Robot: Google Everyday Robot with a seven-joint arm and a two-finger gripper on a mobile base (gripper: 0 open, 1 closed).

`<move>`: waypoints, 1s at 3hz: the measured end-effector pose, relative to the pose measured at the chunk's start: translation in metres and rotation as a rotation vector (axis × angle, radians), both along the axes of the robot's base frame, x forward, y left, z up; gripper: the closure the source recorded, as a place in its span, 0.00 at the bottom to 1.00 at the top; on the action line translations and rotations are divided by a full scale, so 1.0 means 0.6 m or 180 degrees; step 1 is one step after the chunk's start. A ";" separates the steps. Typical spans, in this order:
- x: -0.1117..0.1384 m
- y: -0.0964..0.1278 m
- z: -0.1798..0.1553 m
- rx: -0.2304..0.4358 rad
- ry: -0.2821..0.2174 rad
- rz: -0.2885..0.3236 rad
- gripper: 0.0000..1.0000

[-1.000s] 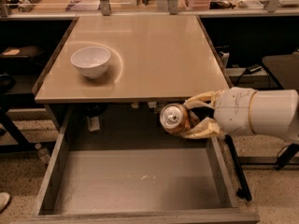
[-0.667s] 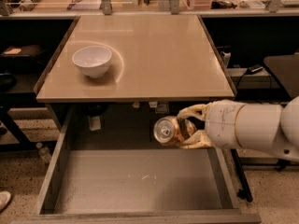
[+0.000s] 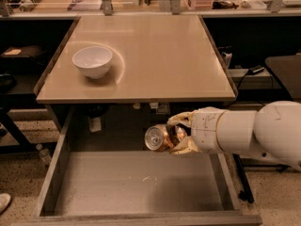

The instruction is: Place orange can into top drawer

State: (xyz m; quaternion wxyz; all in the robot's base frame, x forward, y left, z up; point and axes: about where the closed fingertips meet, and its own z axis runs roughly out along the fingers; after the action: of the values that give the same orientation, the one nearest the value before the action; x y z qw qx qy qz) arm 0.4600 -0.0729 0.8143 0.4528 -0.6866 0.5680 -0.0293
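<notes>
Orange can (image 3: 159,138) lies sideways in claw (image 3: 178,135) above top drawer (image 3: 117,187).

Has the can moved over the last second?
Yes. The can, clamped in the gripper, has shifted left and lower in view, away from the front edge of the tabletop and further over the drawer.

Gripper (image 3: 178,134) holds orange can (image 3: 157,138) above top drawer (image 3: 117,187).

A: Where's the tool (image 3: 178,134)?
B: Above the open drawer (image 3: 131,185), right rear, just below the worktop's (image 3: 164,46) front edge. It's gripping the can (image 3: 159,138) sideways, with the silver top facing us.
A: And on the worktop?
B: A white bowl (image 3: 92,61), left side.
</notes>
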 end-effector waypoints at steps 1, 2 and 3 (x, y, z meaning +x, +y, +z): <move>0.001 0.009 -0.006 -0.0111 -0.0014 -0.0002 1.00; 0.013 0.025 -0.081 -0.0179 0.0169 -0.0036 1.00; 0.029 0.055 -0.180 -0.0199 0.0458 -0.0062 1.00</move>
State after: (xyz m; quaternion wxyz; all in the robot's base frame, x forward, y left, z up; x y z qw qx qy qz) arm 0.4775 -0.0401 0.7063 0.3888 -0.6952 0.6045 -0.0019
